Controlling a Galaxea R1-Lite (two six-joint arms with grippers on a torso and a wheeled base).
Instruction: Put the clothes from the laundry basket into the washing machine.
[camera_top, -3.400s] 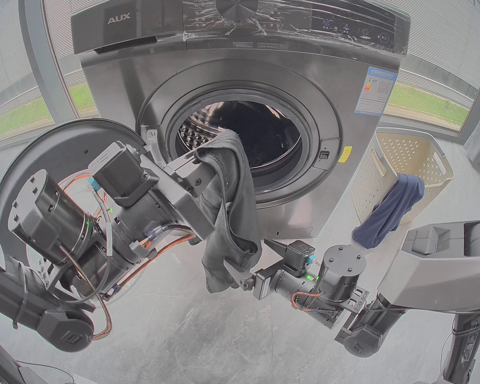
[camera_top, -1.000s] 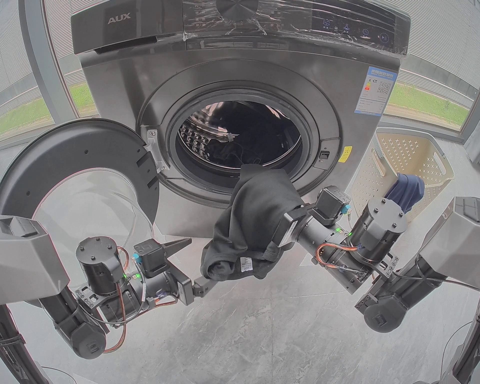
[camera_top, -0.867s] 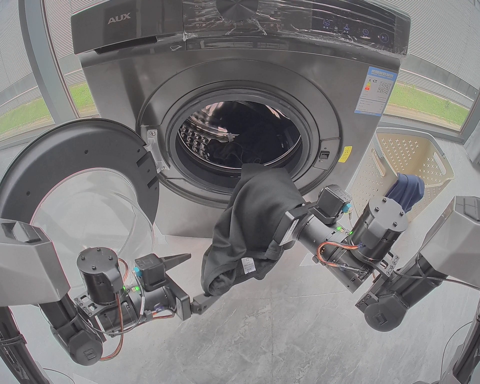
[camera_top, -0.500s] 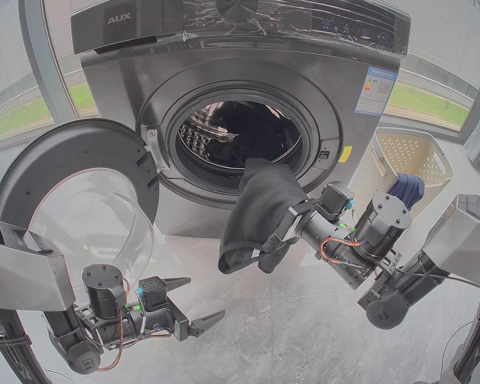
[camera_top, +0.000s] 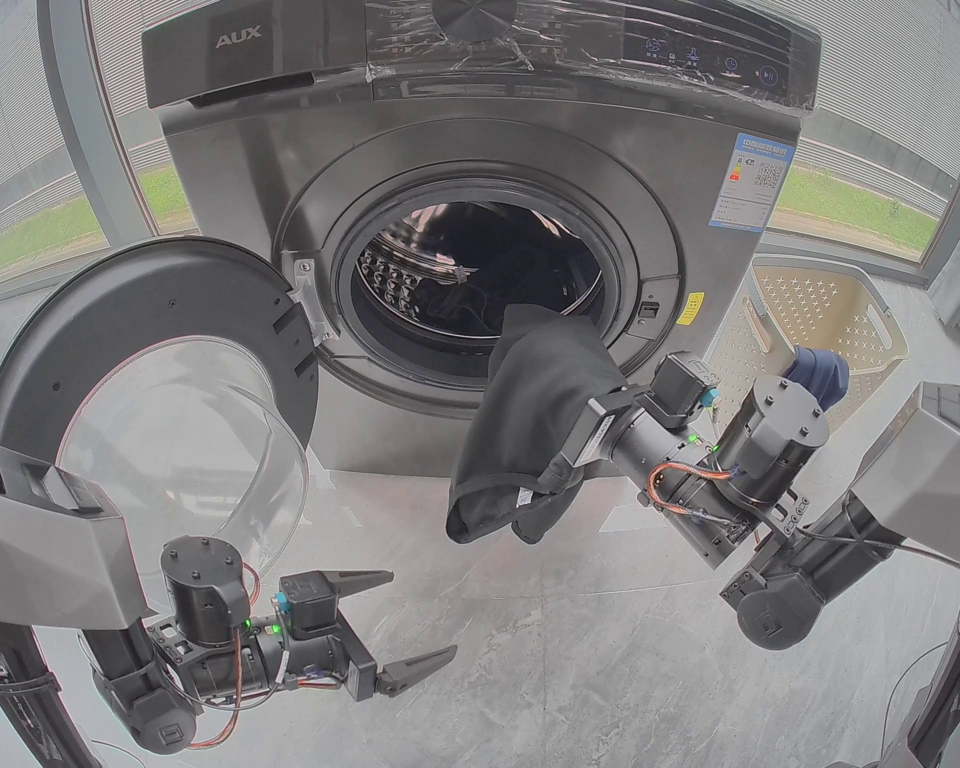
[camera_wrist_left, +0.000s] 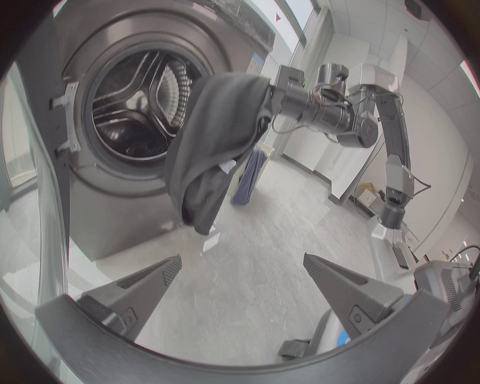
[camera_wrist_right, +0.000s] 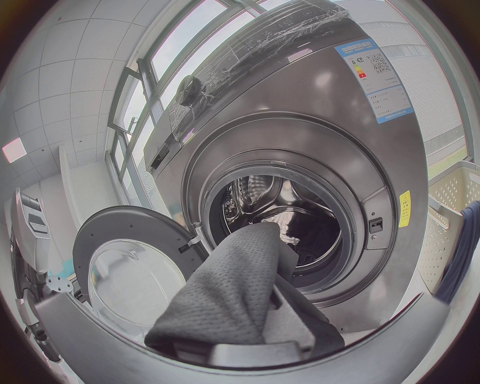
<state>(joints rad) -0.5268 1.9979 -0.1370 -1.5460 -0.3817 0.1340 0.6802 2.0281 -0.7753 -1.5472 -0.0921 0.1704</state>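
Grey floor (camera_top: 560, 650) lies before the washing machine (camera_top: 690, 190), its door (camera_top: 150, 310) open at the left of the frame. Your right gripper (camera_top: 572, 462), at the centre, is closed on the dark garment (camera_top: 535, 400), which drapes over it, top fold before the lower rim of the drum opening (camera_top: 470, 270), probably so you can push it in. Its arm slants up from the lower right. Your left gripper (camera_top: 420, 615), lower left, is spread wide and empty. One blue cloth (camera_top: 820, 370) hangs on the laundry basket (camera_top: 850, 300), right.
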